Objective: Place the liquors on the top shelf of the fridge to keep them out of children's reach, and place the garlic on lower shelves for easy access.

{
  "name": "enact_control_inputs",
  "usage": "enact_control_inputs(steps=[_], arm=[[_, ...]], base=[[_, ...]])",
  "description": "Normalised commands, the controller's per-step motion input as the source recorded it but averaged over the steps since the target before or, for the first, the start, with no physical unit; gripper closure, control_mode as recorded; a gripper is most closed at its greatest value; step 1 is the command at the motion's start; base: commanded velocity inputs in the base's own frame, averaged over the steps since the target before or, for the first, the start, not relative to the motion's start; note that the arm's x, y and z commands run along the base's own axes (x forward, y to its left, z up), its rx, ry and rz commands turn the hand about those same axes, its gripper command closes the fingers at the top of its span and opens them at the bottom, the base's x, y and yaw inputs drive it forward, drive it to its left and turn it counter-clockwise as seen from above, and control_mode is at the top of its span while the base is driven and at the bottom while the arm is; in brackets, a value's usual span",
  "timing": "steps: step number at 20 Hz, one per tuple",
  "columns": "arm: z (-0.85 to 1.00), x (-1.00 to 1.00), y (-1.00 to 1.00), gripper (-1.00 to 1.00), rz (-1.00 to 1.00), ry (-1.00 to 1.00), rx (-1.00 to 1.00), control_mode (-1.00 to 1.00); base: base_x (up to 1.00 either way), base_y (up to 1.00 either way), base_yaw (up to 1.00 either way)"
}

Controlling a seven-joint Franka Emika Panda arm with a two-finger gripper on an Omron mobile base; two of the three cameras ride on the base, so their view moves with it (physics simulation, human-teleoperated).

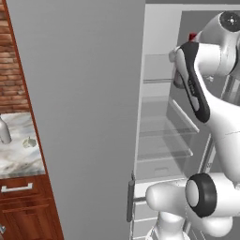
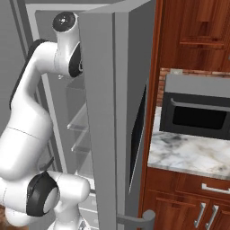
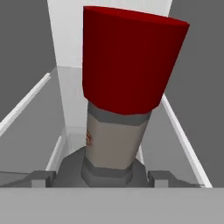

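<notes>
The beige and grey liquor bottle (image 3: 114, 140) with its red cap (image 3: 131, 57) stands close in the hand view, with my gripper (image 3: 101, 178) shut on its body. It hangs inside the open fridge (image 1: 159, 117), over a glass shelf with pale rims (image 3: 183, 135). From the left base view the red cap (image 1: 192, 36) peeks out behind my arm, above the top shelf (image 1: 157, 80). Lower shelves (image 1: 164, 157) lie below it. The pale liquor bottle (image 1: 3, 131) and the garlic (image 1: 29, 142) sit on the marble counter (image 1: 18, 161) at far left.
The wide grey fridge door (image 1: 84, 112) stands open between the counter and the fridge interior. The other door (image 2: 112, 112) rises to my arm's right. A microwave (image 2: 193, 112) sits on a marble counter (image 2: 188, 155) under dark wood cabinets (image 2: 197, 31).
</notes>
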Motion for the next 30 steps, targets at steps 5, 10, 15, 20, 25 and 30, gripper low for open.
enact_control_inputs(steps=[5, 10, 15, 20, 25, 30], arm=[[-0.25, 0.51, -0.11, 1.0, 0.0, 0.0, 0.0, -1.0], [-0.64, 0.35, -0.05, 1.0, 0.0, -0.03, 0.0, -1.0], [-0.64, 0.32, 0.0, 1.0, 0.0, -0.14, 0.0, -1.0], [-0.39, 0.24, 0.0, 1.0, 0.0, -0.29, 0.0, -1.0], [-0.14, 0.44, 0.0, 1.0, 0.0, -0.24, 0.0, -1.0], [0.01, 0.36, 0.0, 1.0, 0.0, -0.24, 0.01, -1.0]], base=[[0.0, 0.0, 0.0], [0.0, 0.0, 0.0], [0.0, 0.0, 0.0], [0.0, 0.0, 0.0], [0.0, 0.0, 0.0], [0.0, 0.0, 0.0]])
